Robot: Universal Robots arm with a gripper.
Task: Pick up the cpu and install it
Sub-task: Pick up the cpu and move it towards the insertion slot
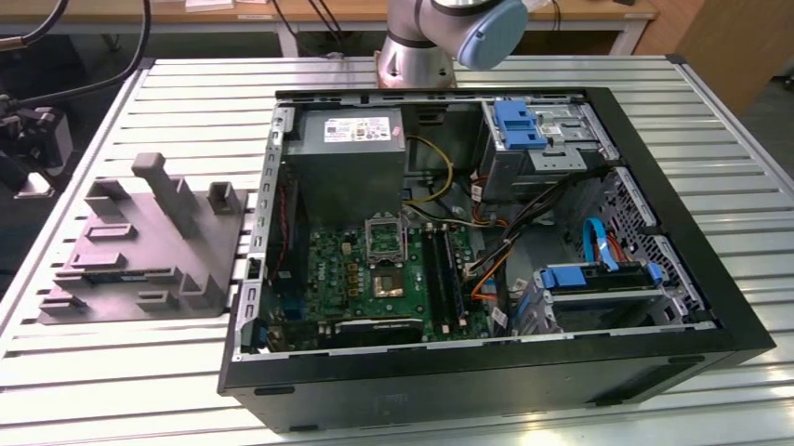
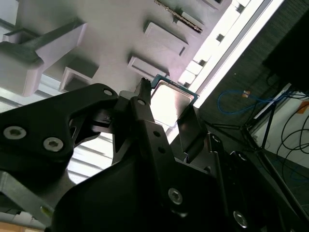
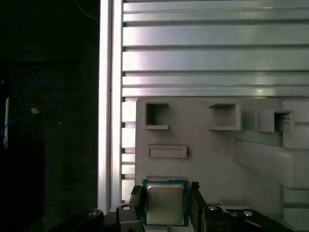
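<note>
cpu (image 3: 165, 203) pinched by end effector (image 3: 166, 194) over grey holder block (image 3: 217, 145) on slatted metal table (image 3: 217, 63).

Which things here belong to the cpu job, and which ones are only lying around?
For the job:
- cpu, held in the gripper
- grey holder block
- silver socket frame inside the open computer case

Only lying around:
- power supply
- blue drive bracket
- yellow cables
- slatted table
</note>
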